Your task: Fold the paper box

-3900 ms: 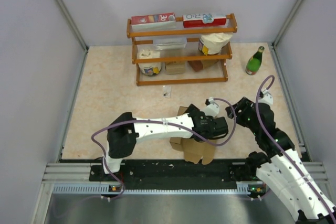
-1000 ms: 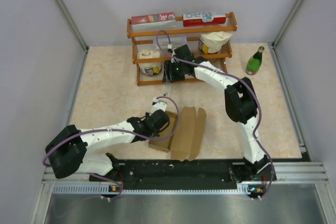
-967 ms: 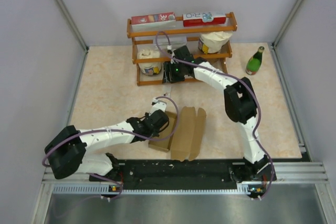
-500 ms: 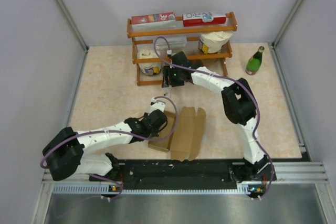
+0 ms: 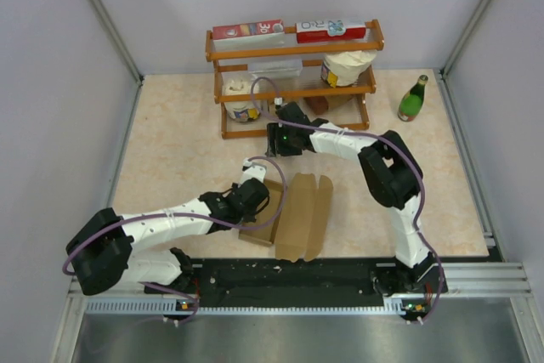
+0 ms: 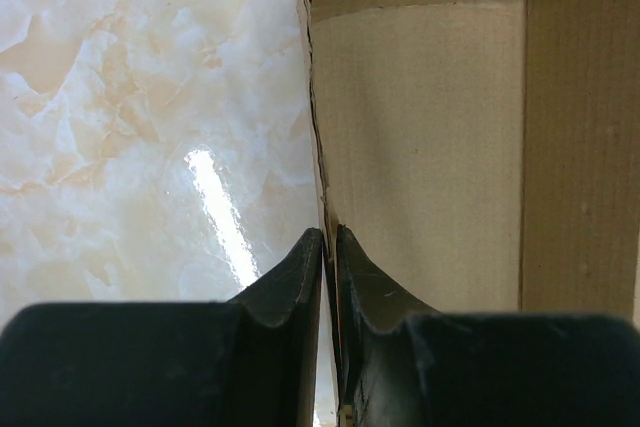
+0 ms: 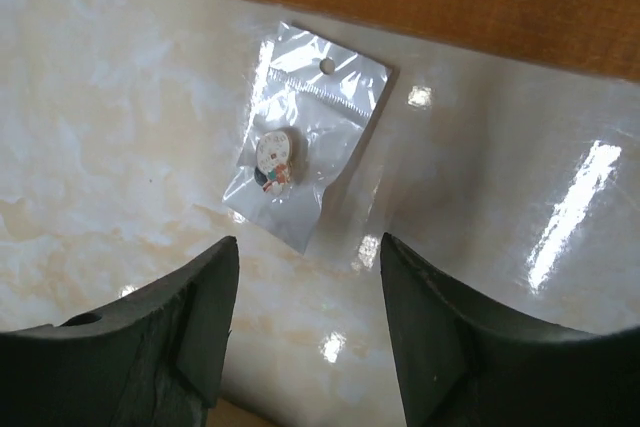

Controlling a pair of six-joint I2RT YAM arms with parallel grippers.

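By the bench's (image 5: 170,150) near edge, the paper box (image 5: 302,214) has one wall pinched by the left gripper (image 6: 329,239), clear only wrist-side, while the right gripper (image 7: 308,249) gapes over a clear packet (image 7: 300,162).

The paper box (image 5: 302,210) lies on the table (image 5: 183,146) at lower centre; the rack (image 5: 293,87) stands at upper centre, the bottle (image 5: 413,99) to its right, a small bag (image 7: 305,137) just below the rack's rail

left wrist view cuts the paper box (image 6: 420,147) off at its top and right edges. i can't make out the small item (image 7: 275,159) inside the clear bag (image 7: 315,97), and from above the right gripper (image 5: 272,139) hides that bag.
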